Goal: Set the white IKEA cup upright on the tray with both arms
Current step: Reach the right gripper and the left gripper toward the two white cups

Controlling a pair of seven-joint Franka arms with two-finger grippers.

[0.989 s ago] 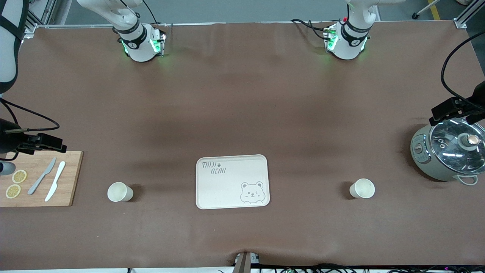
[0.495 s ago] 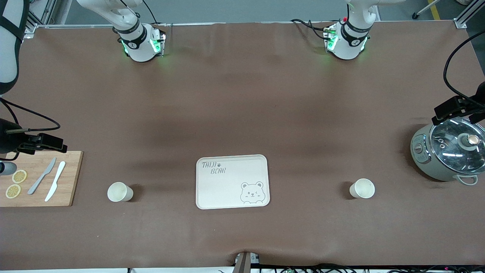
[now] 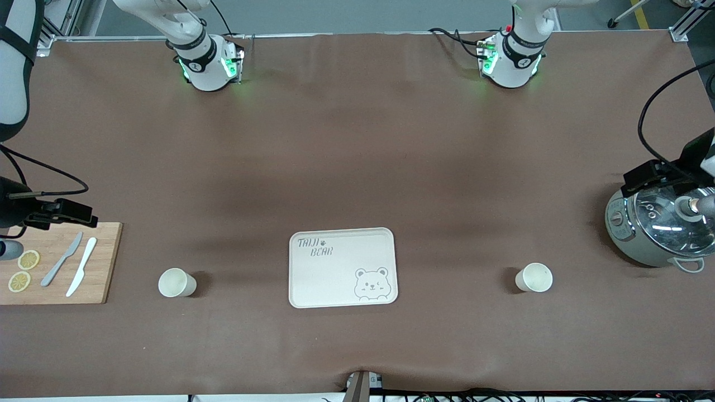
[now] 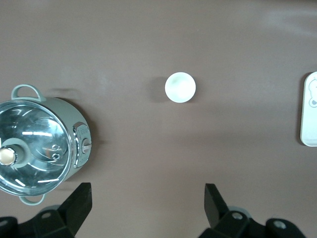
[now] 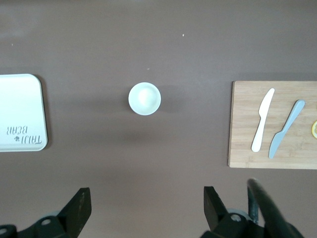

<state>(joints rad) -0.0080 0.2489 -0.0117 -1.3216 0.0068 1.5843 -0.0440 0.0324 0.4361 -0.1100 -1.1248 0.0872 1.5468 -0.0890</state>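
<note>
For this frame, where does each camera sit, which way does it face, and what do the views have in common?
Front view: high across the table, facing both arm bases; shows tray, two cups.
Left wrist view: looks straight down past the open left gripper at a cup and pot.
Right wrist view: looks down past the open right gripper at the other cup and cutting board.
Shared: every view shows the tray.

Wooden cutting board (image 3: 84,262) holding two knives (image 3: 72,265), lemon slices (image 3: 23,271); grey glass-lidded pot (image 3: 653,229) at left arm's end.
</note>
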